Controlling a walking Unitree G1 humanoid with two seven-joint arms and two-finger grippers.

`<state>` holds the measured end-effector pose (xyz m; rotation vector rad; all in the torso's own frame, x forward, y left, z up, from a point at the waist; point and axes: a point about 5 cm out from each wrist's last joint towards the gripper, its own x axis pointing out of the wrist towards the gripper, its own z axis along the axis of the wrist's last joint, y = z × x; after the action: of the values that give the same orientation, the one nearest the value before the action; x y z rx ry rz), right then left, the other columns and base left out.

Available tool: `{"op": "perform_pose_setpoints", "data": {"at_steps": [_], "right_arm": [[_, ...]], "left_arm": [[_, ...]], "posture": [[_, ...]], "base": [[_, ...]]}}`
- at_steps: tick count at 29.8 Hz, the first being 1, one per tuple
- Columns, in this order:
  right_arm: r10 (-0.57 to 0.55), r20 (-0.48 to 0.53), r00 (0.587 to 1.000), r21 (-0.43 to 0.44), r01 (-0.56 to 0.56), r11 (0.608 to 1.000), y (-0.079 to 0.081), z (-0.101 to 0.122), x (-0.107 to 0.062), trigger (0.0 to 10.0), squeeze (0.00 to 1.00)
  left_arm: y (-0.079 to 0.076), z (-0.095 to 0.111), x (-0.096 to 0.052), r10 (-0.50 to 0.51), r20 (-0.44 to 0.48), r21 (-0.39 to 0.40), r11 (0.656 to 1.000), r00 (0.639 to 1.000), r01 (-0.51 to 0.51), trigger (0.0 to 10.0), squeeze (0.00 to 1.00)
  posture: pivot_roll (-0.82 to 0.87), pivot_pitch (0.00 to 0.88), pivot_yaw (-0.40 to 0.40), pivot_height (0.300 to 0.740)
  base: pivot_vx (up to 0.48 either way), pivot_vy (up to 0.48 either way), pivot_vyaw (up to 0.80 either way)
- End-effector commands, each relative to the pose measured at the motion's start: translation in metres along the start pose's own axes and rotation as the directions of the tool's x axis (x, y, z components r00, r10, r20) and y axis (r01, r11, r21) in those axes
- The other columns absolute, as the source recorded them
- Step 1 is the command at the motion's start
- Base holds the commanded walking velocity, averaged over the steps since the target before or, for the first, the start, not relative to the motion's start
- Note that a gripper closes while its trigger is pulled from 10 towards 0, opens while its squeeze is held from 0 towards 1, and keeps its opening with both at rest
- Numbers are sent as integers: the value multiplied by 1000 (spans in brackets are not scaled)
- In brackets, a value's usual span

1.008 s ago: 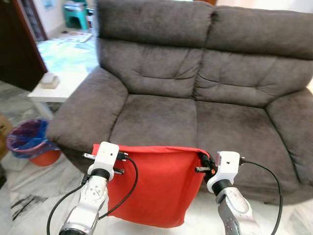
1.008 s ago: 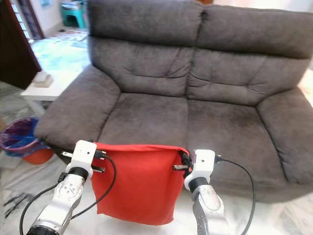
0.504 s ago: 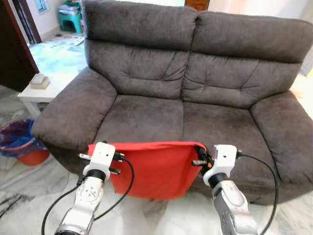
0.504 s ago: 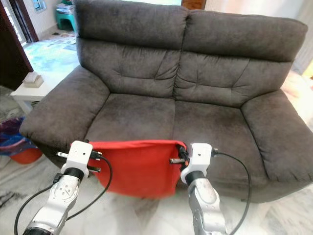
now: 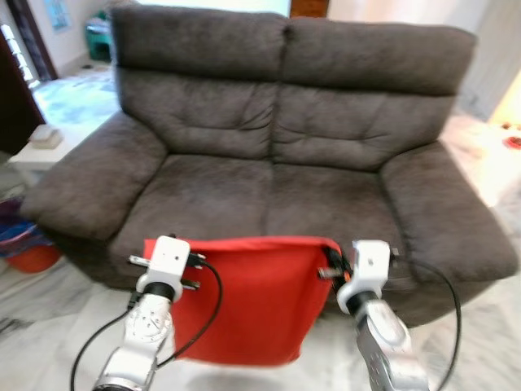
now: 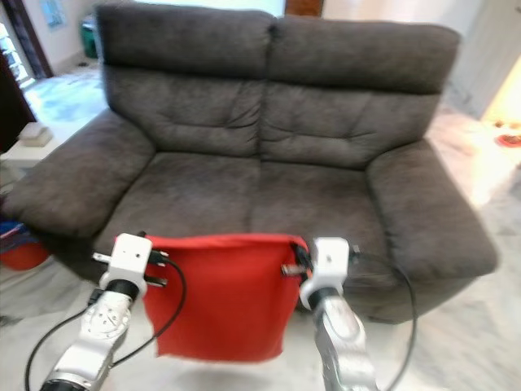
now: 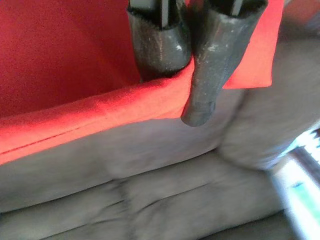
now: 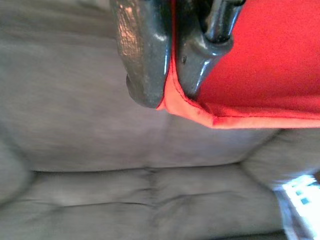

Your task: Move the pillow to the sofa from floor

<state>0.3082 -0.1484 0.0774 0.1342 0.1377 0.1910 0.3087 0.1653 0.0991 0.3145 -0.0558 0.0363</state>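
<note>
Pillow: red pillow (image 5: 248, 297), lower centre of frame, hanging flat in front of the sofa's seat edge, clear of the floor.
Left tool: left tool (image 7: 185, 65) clamped on pillow's upper left corner; fabric pinched between fingers (image 7: 212, 55).
Right tool: right tool (image 8: 167, 60) clamped on upper right corner.
Sofa: grey sofa (image 5: 285, 122), centre frame, directly behind pillow.
Tabletop: white tabletop (image 5: 32, 151), left edge.
</note>
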Motion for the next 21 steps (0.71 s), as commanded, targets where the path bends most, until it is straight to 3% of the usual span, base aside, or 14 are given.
{"op": "perform_pose_setpoints", "data": {"at_steps": [1,17,21], "right_arm": [[-11,101,995,-2,11,1000,-1,21,4,10000,0],[55,113,992,-59,-49,997,5,24,6,10000,0],[75,107,991,-83,-66,994,8,22,4,10000,0]], "left_arm": [[14,13,4,54,67,1,999,996,-54,10000,0],[16,13,3,67,71,-4,998,995,-66,10000,0],[13,14,4,49,78,-7,999,996,-48,10000,0]], "posture": [[160,99,-42,740],[159,100,-46,740],[159,99,-47,740]], "base": [[0,-296,0],[0,-294,0],[0,0,606]]}}
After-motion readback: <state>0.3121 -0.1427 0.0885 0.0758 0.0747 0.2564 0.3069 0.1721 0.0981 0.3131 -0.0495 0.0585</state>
